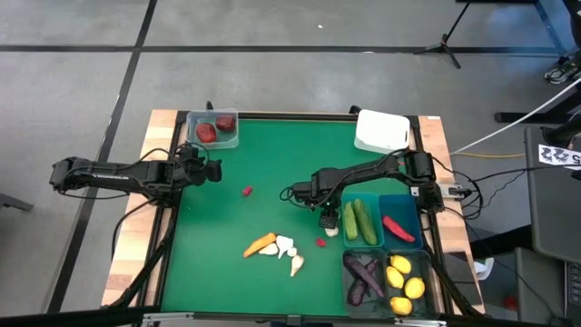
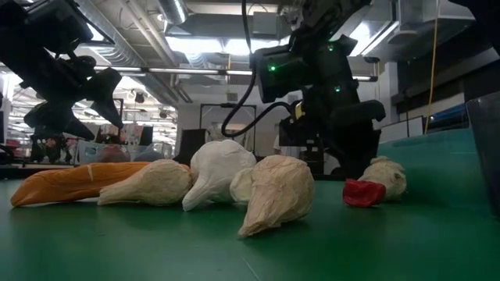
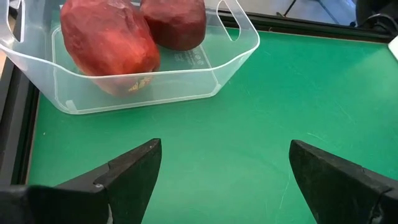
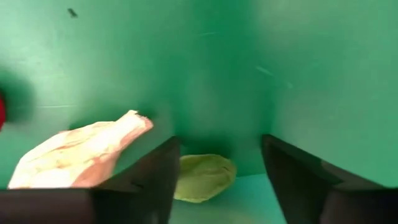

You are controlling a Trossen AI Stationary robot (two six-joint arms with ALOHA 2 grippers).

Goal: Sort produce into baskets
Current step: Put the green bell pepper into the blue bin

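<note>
Right gripper [image 1: 329, 223] fingers apart, to one side of garlic [image 1: 332, 231] beside basket [image 1: 361, 238]; off-centre pinch may squirt it. Left gripper [image 3: 224, 180] fingers apart, idle.

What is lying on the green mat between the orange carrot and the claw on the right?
From above, white garlic pieces and a small red piece lie between the carrot and the right claw.

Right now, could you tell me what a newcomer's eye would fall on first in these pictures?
Probably the right gripper, lowered onto the green table next to a pale garlic bulb beside a small red pepper piece. Next, the heap of white garlic bulbs with an orange carrot mid-table. The open left gripper waits near the clear plastic bin holding two dark red fruits.
</note>
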